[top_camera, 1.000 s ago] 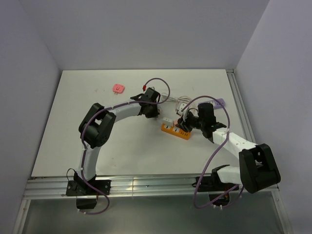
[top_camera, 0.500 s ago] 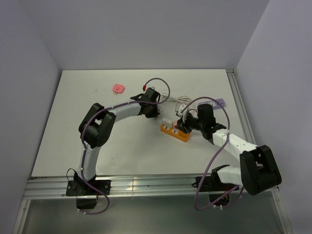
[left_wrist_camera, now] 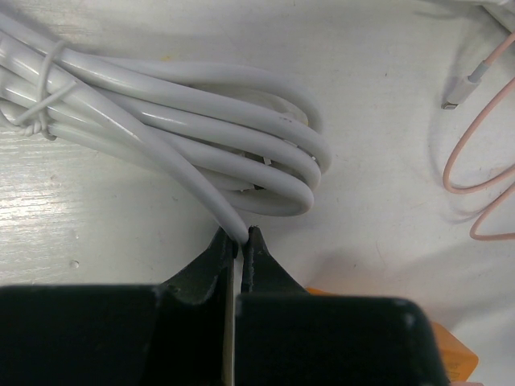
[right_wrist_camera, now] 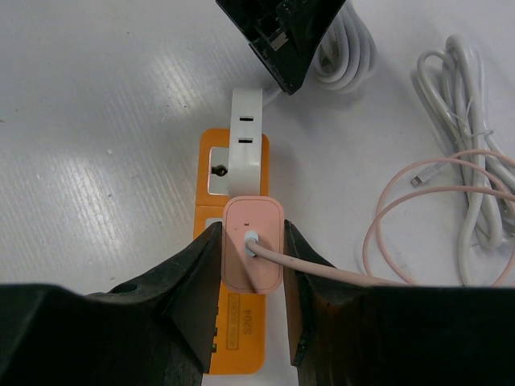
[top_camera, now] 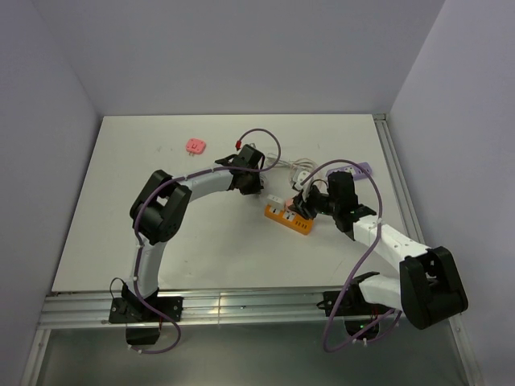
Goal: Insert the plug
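A small pink piece (top_camera: pixel 195 145) lies on the white table (top_camera: pixel 121 225), far out at eleven o'clock. The left gripper (left_wrist_camera: pixel 239 240) is clenched and pinches a white cord (left_wrist_camera: pixel 201 112) at its tips. At its four o'clock lies the orange power strip (right_wrist_camera: pixel 211 145), with a white plug (right_wrist_camera: pixel 245 129) in it. The right gripper (right_wrist_camera: pixel 251 265) squeezes the pink plug (right_wrist_camera: pixel 252 249). That plug sits on the strip, at four o'clock from the white plug. Its pink wire (right_wrist_camera: pixel 318 269) runs off toward three o'clock.
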{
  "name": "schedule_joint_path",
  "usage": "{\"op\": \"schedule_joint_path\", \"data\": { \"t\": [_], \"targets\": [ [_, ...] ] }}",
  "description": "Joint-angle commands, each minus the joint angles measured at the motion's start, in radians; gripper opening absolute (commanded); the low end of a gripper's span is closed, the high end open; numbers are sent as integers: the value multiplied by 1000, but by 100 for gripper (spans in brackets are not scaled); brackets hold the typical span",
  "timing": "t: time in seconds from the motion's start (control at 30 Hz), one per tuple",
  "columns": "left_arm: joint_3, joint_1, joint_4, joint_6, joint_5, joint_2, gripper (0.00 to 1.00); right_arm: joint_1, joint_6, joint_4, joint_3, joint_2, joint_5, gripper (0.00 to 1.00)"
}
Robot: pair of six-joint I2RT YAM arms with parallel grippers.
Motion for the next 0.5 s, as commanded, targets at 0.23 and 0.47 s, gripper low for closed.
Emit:
{"op": "schedule_joint_path", "data": {
  "t": [0.23,0.47],
  "targets": [
    [-1,-15,-20,6,11,-15,0,25,20,30,13,8,-5,0],
    [-6,-16,-13,1,17,-19,0,50,-2,7,19,54,32,0]
  ]
}}
